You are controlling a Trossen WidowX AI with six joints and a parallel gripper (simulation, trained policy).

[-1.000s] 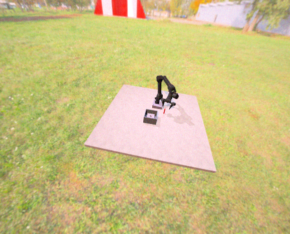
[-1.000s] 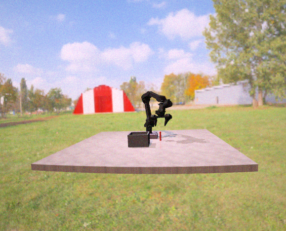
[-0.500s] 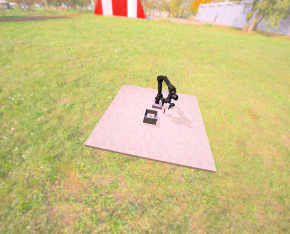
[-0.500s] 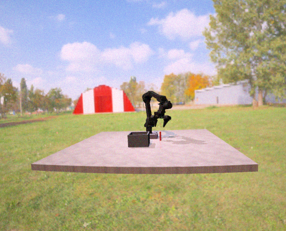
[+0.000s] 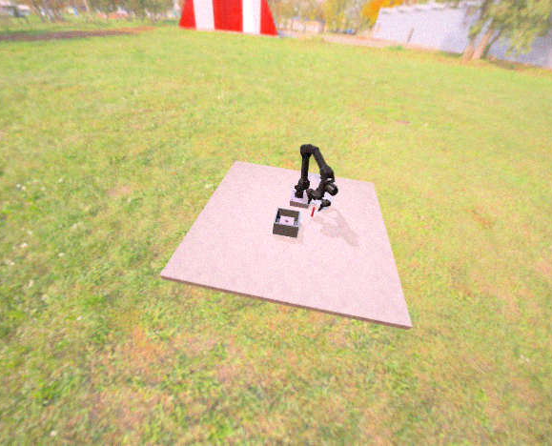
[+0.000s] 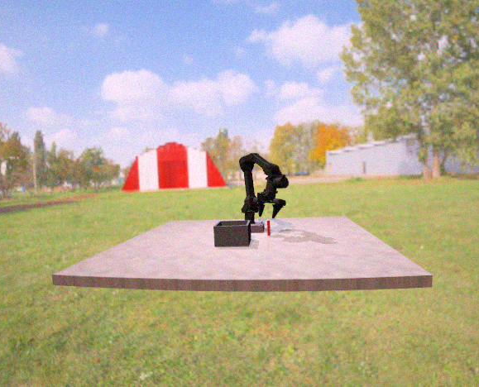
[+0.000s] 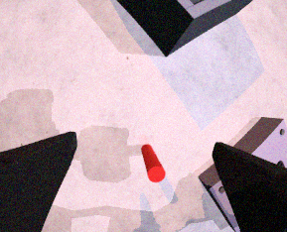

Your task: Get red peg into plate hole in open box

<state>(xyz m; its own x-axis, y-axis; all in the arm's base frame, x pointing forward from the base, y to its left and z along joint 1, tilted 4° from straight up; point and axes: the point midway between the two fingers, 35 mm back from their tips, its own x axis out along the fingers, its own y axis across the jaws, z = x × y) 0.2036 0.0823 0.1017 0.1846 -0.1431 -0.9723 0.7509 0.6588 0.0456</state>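
Observation:
The red peg (image 5: 313,212) (image 6: 268,228) (image 7: 152,163) stands upright on the table, beside the box. My gripper (image 5: 315,205) (image 6: 267,216) (image 7: 147,145) is open and empty, pointing down above the peg. In the wrist view the peg shows in the gap between the two black fingers, touching neither. The dark open box (image 5: 285,230) (image 6: 232,234) (image 7: 159,25) stands on the table. The pale plate (image 5: 282,219) lies at its bottom, with a small dark hole near its middle. In the wrist view only one corner of the box shows and the hole is out of view.
The table slab (image 5: 247,259) (image 6: 168,258) carries everything and ends in straight edges over grass. The arm's base block (image 5: 298,204) (image 6: 256,228) (image 7: 273,149) stands close behind the peg and box. In the wrist view it shows beside and partly behind the right finger.

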